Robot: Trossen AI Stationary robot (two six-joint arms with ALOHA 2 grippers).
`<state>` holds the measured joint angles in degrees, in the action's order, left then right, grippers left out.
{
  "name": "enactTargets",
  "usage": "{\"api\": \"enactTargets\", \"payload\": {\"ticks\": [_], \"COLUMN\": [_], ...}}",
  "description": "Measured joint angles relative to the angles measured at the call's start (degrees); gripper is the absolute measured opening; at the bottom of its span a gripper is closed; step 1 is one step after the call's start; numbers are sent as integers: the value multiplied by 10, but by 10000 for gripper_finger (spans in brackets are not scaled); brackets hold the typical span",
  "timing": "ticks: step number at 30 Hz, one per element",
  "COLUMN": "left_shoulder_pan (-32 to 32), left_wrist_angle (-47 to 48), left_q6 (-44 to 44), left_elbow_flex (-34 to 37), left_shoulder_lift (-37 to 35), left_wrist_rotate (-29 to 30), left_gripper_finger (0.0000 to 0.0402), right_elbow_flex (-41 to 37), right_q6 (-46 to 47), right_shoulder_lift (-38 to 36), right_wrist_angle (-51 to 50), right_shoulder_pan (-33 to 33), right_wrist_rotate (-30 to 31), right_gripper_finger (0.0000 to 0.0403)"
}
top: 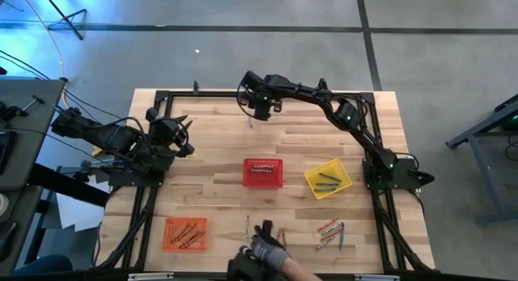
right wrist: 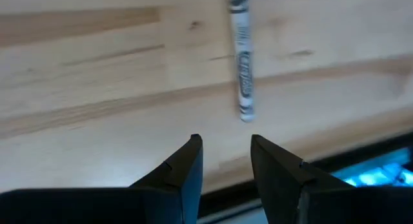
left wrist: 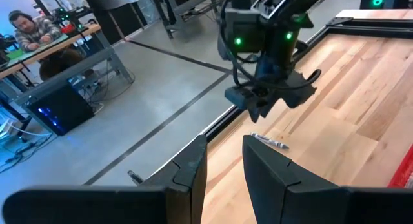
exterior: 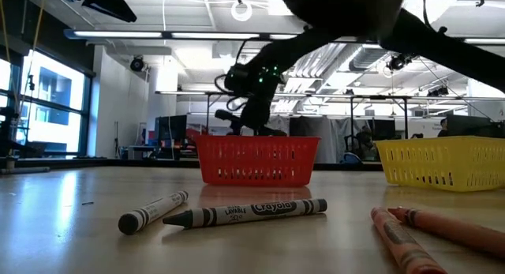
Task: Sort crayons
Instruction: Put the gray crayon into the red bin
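Low view: you can read "Crayola" on wrapper of grey crayon (exterior: 246, 214) lying nearest camera; smaller word beside it looks like "LAVABLE", not certain. Second grey crayon (exterior: 153, 212) beside it: wrapper print not readable. Right wrist view: crayon on wood (right wrist: 241, 55) carries dark print along wrapper, too blurred for you to read. No other readable text.

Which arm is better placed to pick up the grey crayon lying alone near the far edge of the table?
The right arm. Its hand hangs open just above the thin grey paper-wrapped crayon on the wooden table. The left hand waits off to the side, farther from it.
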<state>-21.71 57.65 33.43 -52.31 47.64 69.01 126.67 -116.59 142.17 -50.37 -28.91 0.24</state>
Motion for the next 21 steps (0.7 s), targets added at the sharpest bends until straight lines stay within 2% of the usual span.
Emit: {"api": "enactTargets", "payload": {"ticks": [6, 13, 21], "left_shoulder_pan": [0, 0, 0], "left_wrist_angle": [0, 0, -1], "left_q6": [5, 5, 12], "left_elbow_flex": [0, 0, 0], "left_shoulder_lift": [0, 0, 0], "left_wrist_rotate": [1, 5, 7], "left_gripper_finger": [85, 85, 85], "right_elbow_flex": [2, 1, 1], "right_q6": [-6, -45, -28], "right_shoulder_lift": [7, 8, 8], "right_wrist_angle": [46, 35, 15], "right_shoulder_pan": [0, 0, -4], "right_wrist_rotate": [-24, -58, -137], "right_gripper_finger": [119, 102, 87]}}
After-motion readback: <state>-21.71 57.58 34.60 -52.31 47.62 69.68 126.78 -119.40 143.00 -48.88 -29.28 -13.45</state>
